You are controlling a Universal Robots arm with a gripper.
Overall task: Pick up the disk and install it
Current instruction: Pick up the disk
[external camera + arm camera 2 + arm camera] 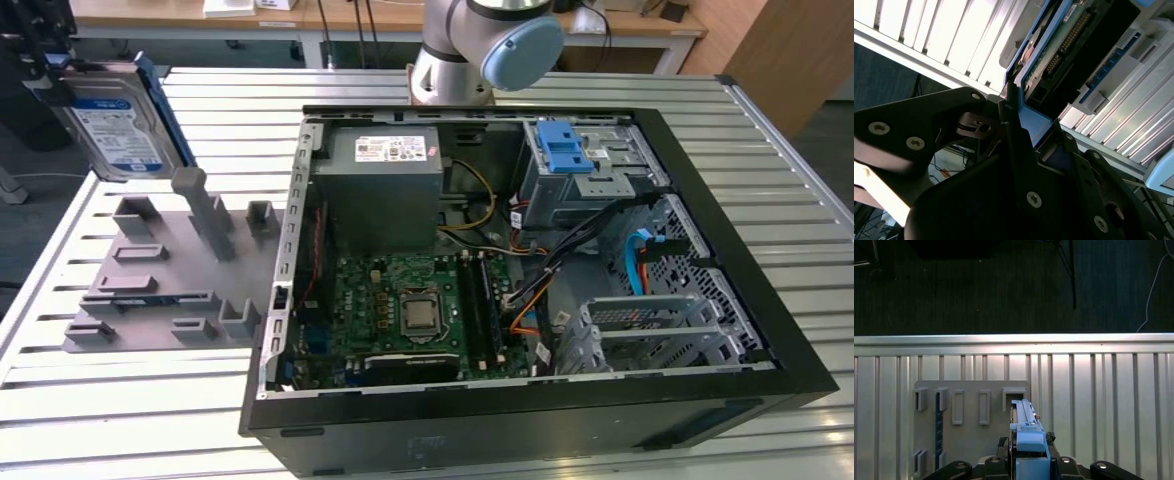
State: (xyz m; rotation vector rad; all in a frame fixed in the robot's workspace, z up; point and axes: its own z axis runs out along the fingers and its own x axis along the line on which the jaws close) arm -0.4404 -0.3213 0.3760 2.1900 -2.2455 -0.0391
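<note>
In the second wrist view the claw (pixel 1021 120) is clenched on the disk (pixel 1064 45). Its black fingers (pixel 1010 125) press on the blue frame (pixel 1031 125) at one end of the drive. The green circuit side of the disk faces this camera, and the slatted table (pixel 954 35) lies behind it.

In the exterior view the disk stands upright in the air, with its white-and-blue label toward the camera. It is at about 10 o'clock from the open computer case (pixel 534 440). The grey holder plate (pixel 147 290) lies on the table at 9 o'clock from the case, just beside its wall, and the disk is over the far end of this plate. Inside the case, a grey metal box (pixel 378 190) sits at 11 o'clock, a green board (pixel 400 300) at 7 o'clock and a blue latch (pixel 567 150) at 1 o'clock. The arm's base (pixel 474 45) stands at 12 o'clock, behind the case.

In the first wrist view the disk is seen edge-on in the claw. The holder plate with its slots lies under it.
</note>
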